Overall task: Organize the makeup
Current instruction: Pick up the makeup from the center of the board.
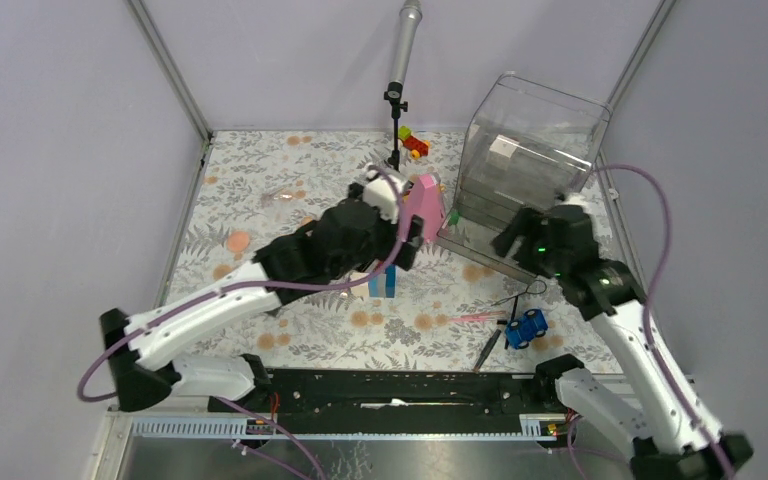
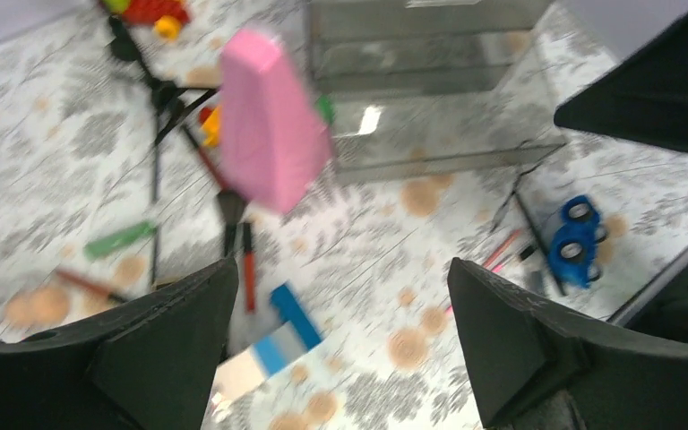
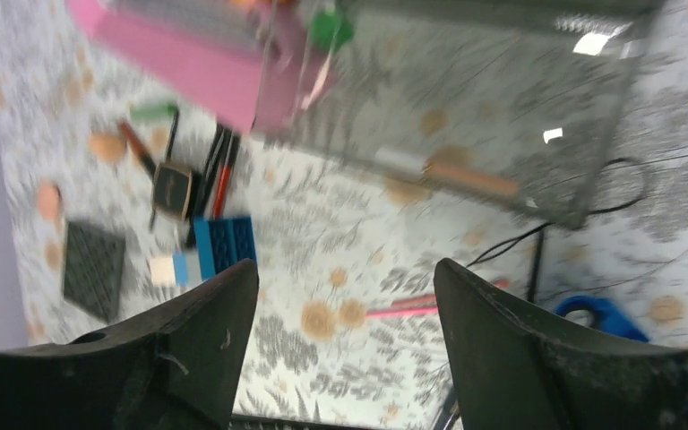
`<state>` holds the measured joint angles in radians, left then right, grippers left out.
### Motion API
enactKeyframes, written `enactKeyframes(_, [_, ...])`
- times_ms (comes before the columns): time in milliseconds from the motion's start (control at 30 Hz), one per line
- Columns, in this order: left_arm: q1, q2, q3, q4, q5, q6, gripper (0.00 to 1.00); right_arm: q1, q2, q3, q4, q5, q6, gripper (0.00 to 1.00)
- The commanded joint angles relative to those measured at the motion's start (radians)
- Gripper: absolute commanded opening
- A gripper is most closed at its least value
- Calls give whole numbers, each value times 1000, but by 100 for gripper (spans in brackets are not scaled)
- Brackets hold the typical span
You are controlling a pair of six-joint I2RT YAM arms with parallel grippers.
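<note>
Floral tablecloth (image 2: pixel 358 228) carries a red pencil (image 2: pixel 247 262) beneath the spread left hand (image 2: pixel 341 265).

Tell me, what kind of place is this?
Probably a robot test booth: plain walls on metal posts enclose a flower-patterned table, with the left arm and right arm bolted at its near edge.

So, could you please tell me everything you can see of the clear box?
The clear box looks like see-through plastic with rounded corners. It stands upright at the far right corner of the table. A pale block shows inside. A low clear tray juts from its front. The pink cone stands just left in the top view; contact cannot be told.
</note>
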<state>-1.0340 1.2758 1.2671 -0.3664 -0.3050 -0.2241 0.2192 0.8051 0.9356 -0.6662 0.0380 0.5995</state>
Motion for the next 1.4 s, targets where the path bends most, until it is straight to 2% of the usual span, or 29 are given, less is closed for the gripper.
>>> enactKeyframes(0, [46,-162,-70,-175,-162,-45,99,439,128,18,-4,326,196,80])
enactKeyframes(67, [76,-212,-112,-187,-202,-28,99,603,204,42,-57,483,307,79])
enactKeyframes(133, [112,-255,-157,-181,-202,-23,99,688,231,25,-101,548,422,78])
enactKeyframes(333, [146,-291,-283,-137,-212,-16,99,751,160,-158,-193,533,675,73])
enactKeyframes(400, [148,-285,-314,-126,-207,-14,99,758,132,-216,-219,501,729,68])
enactKeyframes(467, [148,-279,-333,-116,-202,-13,99,765,118,-257,-234,469,766,67])
enactKeyframes(800, [167,-280,-349,-106,-168,-5,99,767,122,-356,-253,411,838,66])
enactKeyframes(967, [178,-279,-349,-106,-159,-6,99,767,114,-428,-200,386,866,62])
enactKeyframes(1233, [185,-271,-351,-104,-137,-5,99,768,123,-503,-120,374,872,52])
enactKeyframes(1367, [190,-268,-351,-102,-132,-4,99,767,170,-501,-80,363,838,42])
